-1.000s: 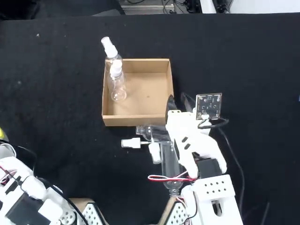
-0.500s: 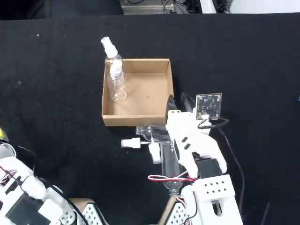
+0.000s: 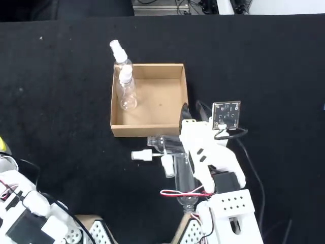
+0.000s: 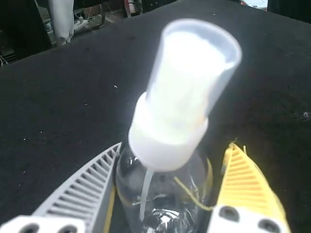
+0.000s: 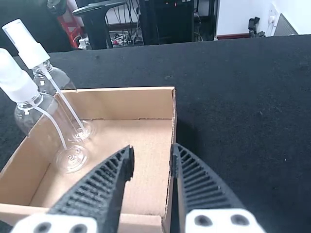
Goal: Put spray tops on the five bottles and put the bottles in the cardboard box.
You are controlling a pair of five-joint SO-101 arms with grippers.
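Observation:
My left gripper [image 4: 175, 151] is shut on a clear bottle [image 4: 163, 196] that carries a white spray top [image 4: 182, 97]; that arm sits at the near left corner [image 3: 20, 208]. Two capped bottles [image 3: 126, 86] [image 3: 120, 53] stand in the cardboard box [image 3: 172, 96] at its far left corner, the same bottles [image 5: 36, 114] [image 5: 51, 80] seen from the right wrist. My right gripper [image 5: 151, 153] hangs open and empty over the box's right wall [image 5: 171, 126]. Beneath that arm [image 3: 208, 152] lie two clear bottles [image 3: 184, 180] [image 3: 160, 141] and two loose spray tops [image 3: 142, 155] [image 3: 167, 165].
Black cloth [image 3: 264, 76] covers the table all around the box. Wires trail from the right arm's base [image 3: 180, 193]. Room clutter shows beyond the table's far edge [image 3: 167, 6].

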